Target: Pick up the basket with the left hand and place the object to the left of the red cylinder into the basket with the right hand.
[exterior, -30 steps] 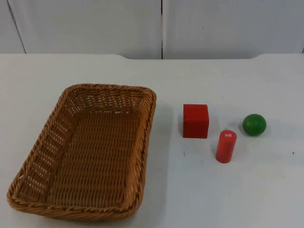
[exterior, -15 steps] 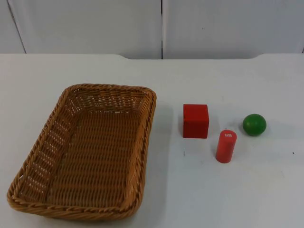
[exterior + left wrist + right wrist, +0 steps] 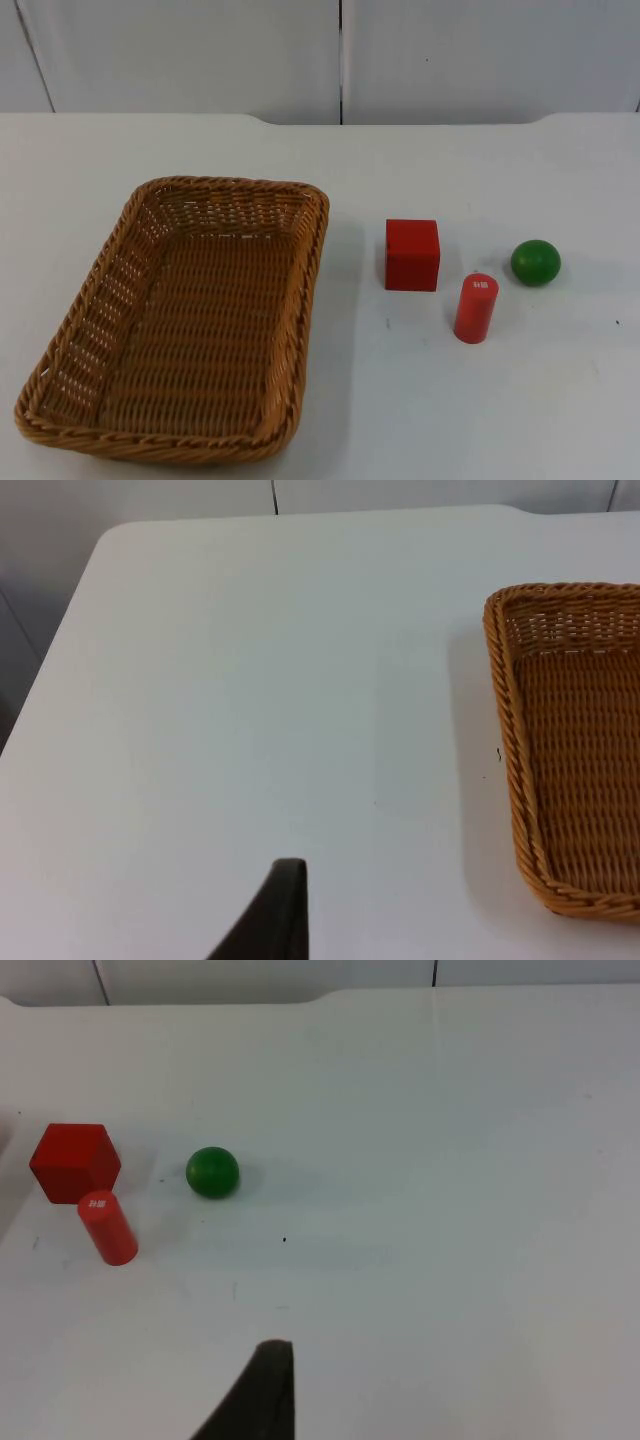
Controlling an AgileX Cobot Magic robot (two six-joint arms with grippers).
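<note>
Green ball (image 3: 535, 262) beside red cylinder (image 3: 476, 308); red cube (image 3: 412, 255) opposite.

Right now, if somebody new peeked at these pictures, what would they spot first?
Probably the big brown woven basket, lying empty on the left half of the white table. Next come the bright toys to its right: a red cube, a red cylinder standing just right of and in front of it, and a green ball farthest right.

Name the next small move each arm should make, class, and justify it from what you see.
Probably the left claw should move toward the basket, which sits untouched on the table. The red cube, left of the red cylinder, waits.
</note>
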